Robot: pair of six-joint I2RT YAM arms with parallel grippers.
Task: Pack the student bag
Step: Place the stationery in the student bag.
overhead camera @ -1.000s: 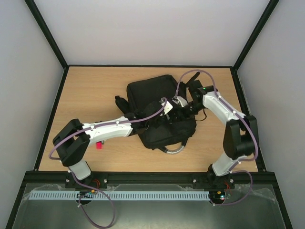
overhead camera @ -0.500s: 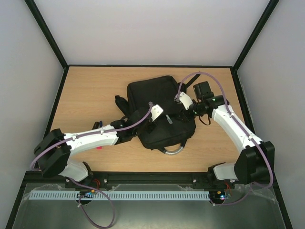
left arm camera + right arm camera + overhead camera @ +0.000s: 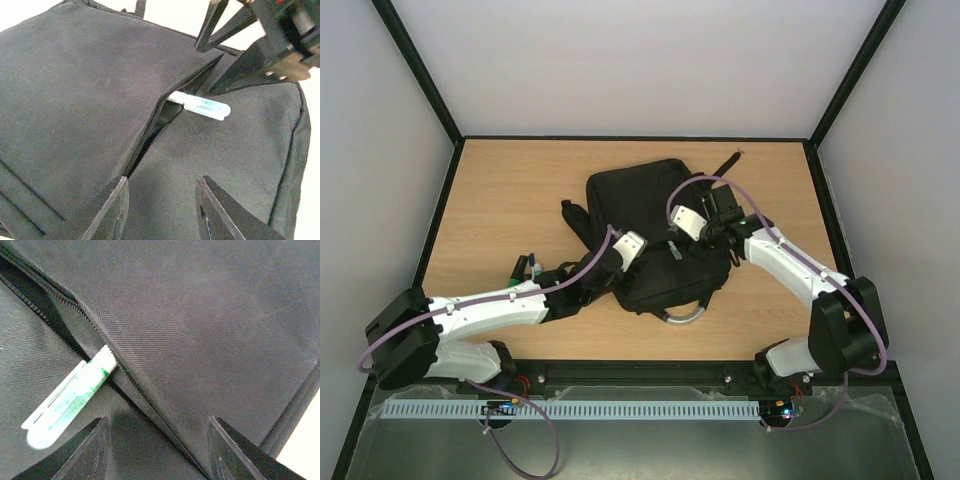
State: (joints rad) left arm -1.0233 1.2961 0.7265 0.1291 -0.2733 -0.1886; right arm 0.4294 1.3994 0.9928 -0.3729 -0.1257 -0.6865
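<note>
Bag: the student bag (image 3: pixel 640 195) lies flat in the middle of the table (image 3: pixel 500 200). It is black fabric and by far the biggest thing I see.
Handle: a grey loop (image 3: pixel 685 315) sits at the bag's near end, towards my bases.
Straps: 1 black strap (image 3: pixel 570 215) trails off the bag's left side onto the wood, and another (image 3: pixel 730 160) lies past its far right corner.
Zip: the zip (image 3: pixel 147 137) is partly undone, leaving a dark slit that runs slantwise across the top panel.
Tube: a small white tube with green print (image 3: pixel 70 400) has 1 end tucked into the slit. The rest lies on the fabric outside.
Left jaws: spread, with nothing between them. Their 2 dark fingertips (image 3: pixel 112 205) hang just over the fabric, and the closed end of the slit runs in beside 1 of them.
Right jaws: spread and empty. The fingertips (image 3: pixel 92 445) straddle the slit, with the tube's outer end just beside 1 tip. I cannot tell whether they touch.
Meeting point: from my left wrist I see my right jaws come in from the far side, their tips near the tube.
Arms: both reach in over the bag, the left from the near left corner and the right from the right side.
Odds: small coloured things (image 3: pixel 525 265) lie by my left arm, too small to name.
</note>
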